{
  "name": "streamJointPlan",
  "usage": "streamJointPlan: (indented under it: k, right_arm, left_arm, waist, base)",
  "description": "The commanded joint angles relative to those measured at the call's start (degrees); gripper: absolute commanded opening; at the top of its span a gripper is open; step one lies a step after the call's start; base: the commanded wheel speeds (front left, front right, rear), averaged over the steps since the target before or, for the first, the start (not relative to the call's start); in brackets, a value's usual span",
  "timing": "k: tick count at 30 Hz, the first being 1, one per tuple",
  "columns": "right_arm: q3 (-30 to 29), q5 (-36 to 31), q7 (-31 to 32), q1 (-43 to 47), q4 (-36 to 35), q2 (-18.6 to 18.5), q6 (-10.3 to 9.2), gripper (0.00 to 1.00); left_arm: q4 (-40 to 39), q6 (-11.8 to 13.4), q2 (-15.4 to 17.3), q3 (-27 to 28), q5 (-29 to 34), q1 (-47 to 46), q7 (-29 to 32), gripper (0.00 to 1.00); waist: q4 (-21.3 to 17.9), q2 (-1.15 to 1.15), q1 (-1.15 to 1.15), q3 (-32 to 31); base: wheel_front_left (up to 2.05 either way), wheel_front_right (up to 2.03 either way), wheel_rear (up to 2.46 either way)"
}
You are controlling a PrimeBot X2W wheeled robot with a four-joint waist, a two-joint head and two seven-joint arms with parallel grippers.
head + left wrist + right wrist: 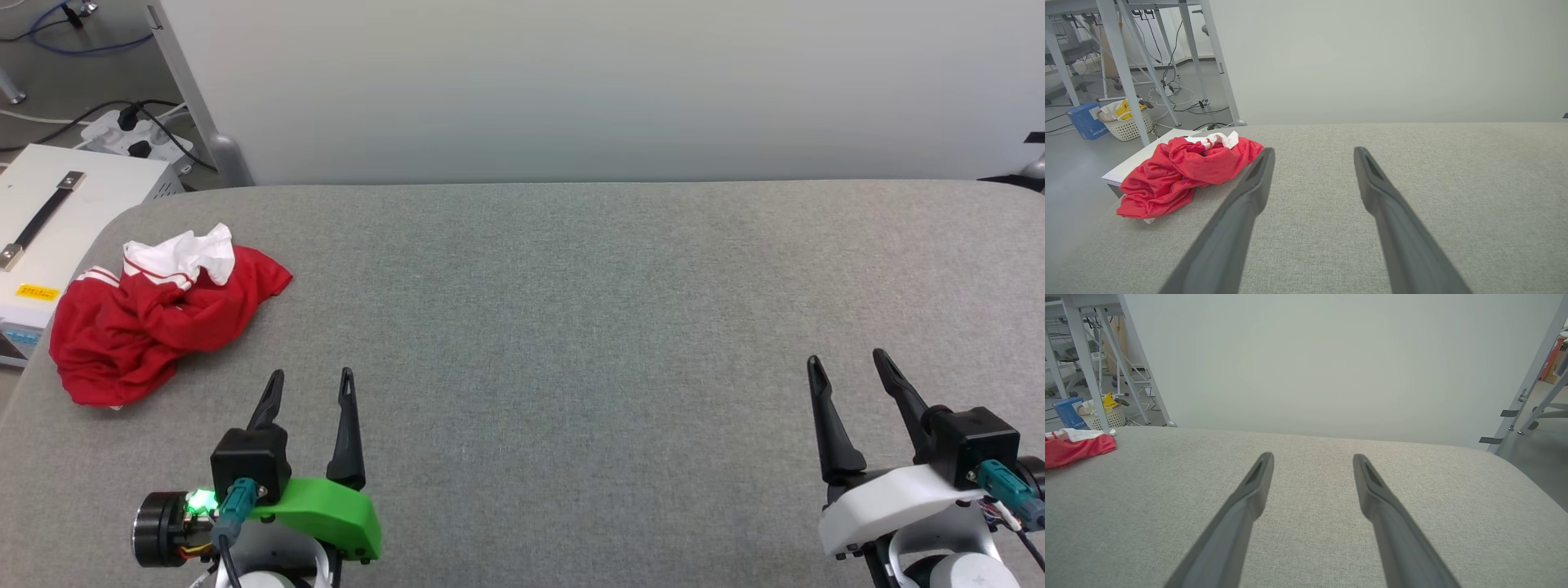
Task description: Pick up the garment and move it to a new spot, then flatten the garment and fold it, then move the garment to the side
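Observation:
The garment [155, 318] lies crumpled in a heap near the left edge of the grey table [571, 327], red with a white sleeve and striped trim on top. My left gripper [313, 377] is open and empty, just right of and nearer than the heap. In the left wrist view the garment [1180, 175] sits left of my open left gripper [1313, 152], partly behind the left finger. My right gripper [845, 359] stands open and empty far to the right. The right wrist view shows the garment's edge [1075, 449] at far left and my open right gripper [1312, 456].
A white box with a black handle [49, 229] stands beside the table's left edge, with a power strip and cables [135, 135] behind it. A pale wall panel [571, 82] rises behind the table. Metal frame legs [1122, 73] and a basket [1124, 120] stand on the floor at left.

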Motion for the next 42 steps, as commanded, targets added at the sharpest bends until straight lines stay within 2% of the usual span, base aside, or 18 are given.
streamJointPlan:
  k: [1, 42]
  right_arm:
    - [-0.08, 0.52, -0.68, 0.78, -0.54, -0.04, -0.02, 1.00]
    - [-0.09, 3.06, -6.07, 3.31, -2.58, -0.05, -0.04, 1.00]
  left_arm:
    - [-0.11, 0.57, -0.10, -0.20, -0.33, -0.39, -0.81, 1.00]
    - [1.28, 1.98, -0.21, -2.97, -3.52, 0.00, -6.28, 1.00]
  waist:
    - [0.02, 0.00, -0.01, 0.01]
    - [0.46, 0.00, -0.01, 0.13]
  base:
    - [0.00, 0.00, 0.00]
    - [0.00, 0.00, 0.00]
